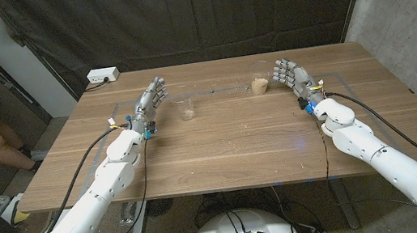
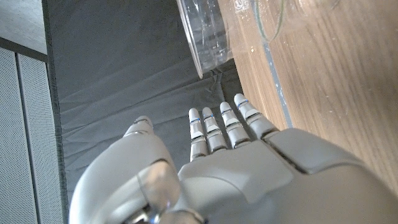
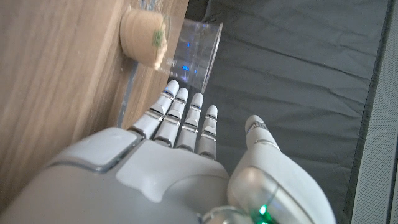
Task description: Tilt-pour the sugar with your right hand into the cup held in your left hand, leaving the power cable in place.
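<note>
Hands (image 1: 151, 102) (image 1: 290, 73) open beside cups (image 1: 185, 108) (image 1: 260, 80)

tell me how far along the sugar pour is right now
Nothing is poured yet. The sugar cup stands upright on the table with sugar in its bottom, and the empty cup stands beside the left hand. In hand: both hands are open next to their cups, the right hand close to the sugar. Left: grasp both cups, lift, tilt and pour.
</note>
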### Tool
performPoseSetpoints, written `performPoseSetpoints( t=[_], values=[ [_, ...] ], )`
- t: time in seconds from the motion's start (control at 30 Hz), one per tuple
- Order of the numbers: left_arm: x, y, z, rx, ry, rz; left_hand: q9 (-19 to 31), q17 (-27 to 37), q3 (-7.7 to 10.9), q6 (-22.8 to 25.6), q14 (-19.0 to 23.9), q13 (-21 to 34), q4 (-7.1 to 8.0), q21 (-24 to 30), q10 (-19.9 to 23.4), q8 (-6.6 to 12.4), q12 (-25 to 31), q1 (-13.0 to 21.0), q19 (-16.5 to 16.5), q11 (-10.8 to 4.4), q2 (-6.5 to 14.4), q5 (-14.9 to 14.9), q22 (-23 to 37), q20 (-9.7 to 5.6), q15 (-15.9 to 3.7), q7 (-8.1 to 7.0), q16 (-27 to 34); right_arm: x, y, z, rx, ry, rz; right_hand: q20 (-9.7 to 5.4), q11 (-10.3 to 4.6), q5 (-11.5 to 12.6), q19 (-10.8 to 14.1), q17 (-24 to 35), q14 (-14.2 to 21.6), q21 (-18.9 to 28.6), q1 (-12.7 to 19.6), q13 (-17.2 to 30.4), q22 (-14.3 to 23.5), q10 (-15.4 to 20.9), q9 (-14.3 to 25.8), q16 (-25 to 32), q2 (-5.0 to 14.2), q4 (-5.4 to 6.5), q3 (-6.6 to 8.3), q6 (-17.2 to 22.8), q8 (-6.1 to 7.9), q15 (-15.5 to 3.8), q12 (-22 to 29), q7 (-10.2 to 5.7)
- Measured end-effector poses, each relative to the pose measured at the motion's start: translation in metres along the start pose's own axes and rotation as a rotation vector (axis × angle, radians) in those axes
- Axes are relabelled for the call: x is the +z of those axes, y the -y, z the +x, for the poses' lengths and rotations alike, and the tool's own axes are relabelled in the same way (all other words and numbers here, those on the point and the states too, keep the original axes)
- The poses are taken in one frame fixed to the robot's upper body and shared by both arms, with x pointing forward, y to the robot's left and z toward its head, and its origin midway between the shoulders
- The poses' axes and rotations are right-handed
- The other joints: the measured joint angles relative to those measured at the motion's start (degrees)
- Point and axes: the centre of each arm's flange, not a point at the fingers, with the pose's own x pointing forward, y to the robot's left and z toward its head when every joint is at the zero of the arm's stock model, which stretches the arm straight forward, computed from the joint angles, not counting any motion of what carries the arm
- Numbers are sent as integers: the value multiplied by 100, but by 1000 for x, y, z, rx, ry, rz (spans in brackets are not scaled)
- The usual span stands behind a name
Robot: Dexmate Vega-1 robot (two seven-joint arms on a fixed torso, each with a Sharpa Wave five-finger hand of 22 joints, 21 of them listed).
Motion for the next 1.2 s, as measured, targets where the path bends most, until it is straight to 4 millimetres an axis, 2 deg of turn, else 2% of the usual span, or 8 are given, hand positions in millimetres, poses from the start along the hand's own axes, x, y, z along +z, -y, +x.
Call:
performPoseSetpoints(
  t=[0.5, 0.63, 0.87, 1.0, 1.2],
  values=[
    [7, -9, -14, 20, 15, 17, 0, 0, -1, 0, 0, -7, 0, 0, 0, 0, 0, 29, -1, 0, 29, 0, 0, -1, 0, 0, 0, 5, 9, 2, 4, 11, -12, 0, 1, 0, 0, -10, 0, -1, 49, 0, 0, 0, 0, 0, -35, 0, -1, 0, 0, 0, 0, 0],
    [8, -9, -15, 19, 15, 19, -1, 0, -1, 0, 0, -7, 0, 0, 0, 0, 0, 28, -1, 0, 29, 0, -1, -1, 0, 0, 0, 5, 11, 1, 7, 14, -17, 0, 2, 0, -1, -17, -11, -1, 4, 0, 0, -2, -1, 0, -253, -75, -76, -22, 0, -4, -1, 4],
    [8, -10, -17, 14, 16, 25, -1, 0, -1, 0, -1, -7, 0, 0, -1, -1, 0, 28, -1, 1, 29, 0, -1, -1, 1, 0, 0, 10, 17, 0, 24, 30, -60, 13, -13, -71, -14, -43, -273, -24, -75, 0, -1, -307, -1, -117, -647, -122, -253, -328, -95, 1, -118, 8],
    [8, -11, -17, 11, 16, 30, -1, 0, -1, -1, -1, -6, 0, 0, 30, -1, 0, 28, -1, 31, 29, 0, -1, -1, 1, 0, 0, 13, 23, 0, 41, 36, -95, 64, -18, -71, -66, -43, -343, -74, -100, 0, -1, -393, -1, -139, -749, -134, -280, -419, -95, -10, -138, 2],
    [10, -10, -16, 5, 19, 37, -1, -1, 24, 30, 31, -6, -25, 0, 48, -1, 0, 28, 0, 14, 28, 0, -1, -3, 14, 31, 0, 16, 33, 0, 65, 39, -144, 72, -17, -71, -74, -43, -382, -107, -107, 0, -1, -437, -2, -139, -802, -132, -314, -493, -134, 10, -182, 13]
  ],
)
